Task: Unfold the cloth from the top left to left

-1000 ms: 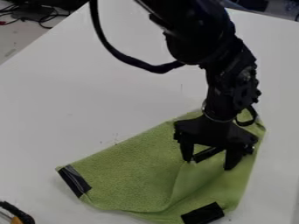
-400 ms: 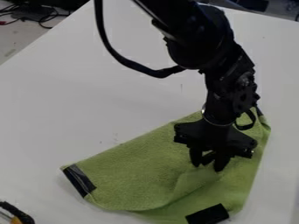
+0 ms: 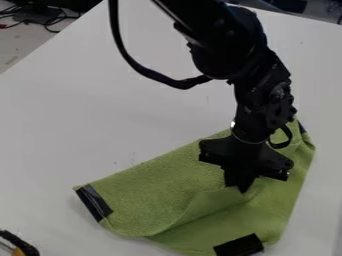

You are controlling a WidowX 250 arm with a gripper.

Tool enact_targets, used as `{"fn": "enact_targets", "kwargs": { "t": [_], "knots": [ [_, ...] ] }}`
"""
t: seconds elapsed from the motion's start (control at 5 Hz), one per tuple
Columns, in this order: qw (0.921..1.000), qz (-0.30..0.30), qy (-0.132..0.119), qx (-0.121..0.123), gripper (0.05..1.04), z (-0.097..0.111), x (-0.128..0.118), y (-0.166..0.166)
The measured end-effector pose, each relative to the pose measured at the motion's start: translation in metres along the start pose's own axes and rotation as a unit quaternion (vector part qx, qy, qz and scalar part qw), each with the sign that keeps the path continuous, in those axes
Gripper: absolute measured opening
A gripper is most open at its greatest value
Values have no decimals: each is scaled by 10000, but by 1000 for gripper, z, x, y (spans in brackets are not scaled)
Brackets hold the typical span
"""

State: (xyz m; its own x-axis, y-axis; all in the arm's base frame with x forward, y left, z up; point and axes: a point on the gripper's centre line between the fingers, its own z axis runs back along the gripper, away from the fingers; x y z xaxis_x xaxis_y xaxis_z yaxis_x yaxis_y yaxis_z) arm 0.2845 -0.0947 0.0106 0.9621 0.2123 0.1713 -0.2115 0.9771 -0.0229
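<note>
- Green cloth, creased, lies toward 5 o'clock; black tape marks its 8 o'clock corner.
- Gripper is closed, apparently pinching a ridge: grasping step. Next: lift lightly, draw the layer toward 9 o'clock.
- Arm hides part of the upper edge.
- Cables lie well apart, toward 11.

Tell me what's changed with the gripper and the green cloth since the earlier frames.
The gripper, open at first, has closed on a raised fold of the green cloth. The cloth has slid slightly toward the picture's right, with its black strip at the left end. The white table stayed put.
</note>
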Motion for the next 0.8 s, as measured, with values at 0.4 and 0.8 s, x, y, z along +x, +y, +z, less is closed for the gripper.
{"fn": "enact_targets", "kwargs": {
  "t": [0.4,0.8],
  "knots": [
    [9993,-76,-238,293,54,29,20,-1],
    [9955,-204,-909,188,54,73,95,30]
  ]
}}
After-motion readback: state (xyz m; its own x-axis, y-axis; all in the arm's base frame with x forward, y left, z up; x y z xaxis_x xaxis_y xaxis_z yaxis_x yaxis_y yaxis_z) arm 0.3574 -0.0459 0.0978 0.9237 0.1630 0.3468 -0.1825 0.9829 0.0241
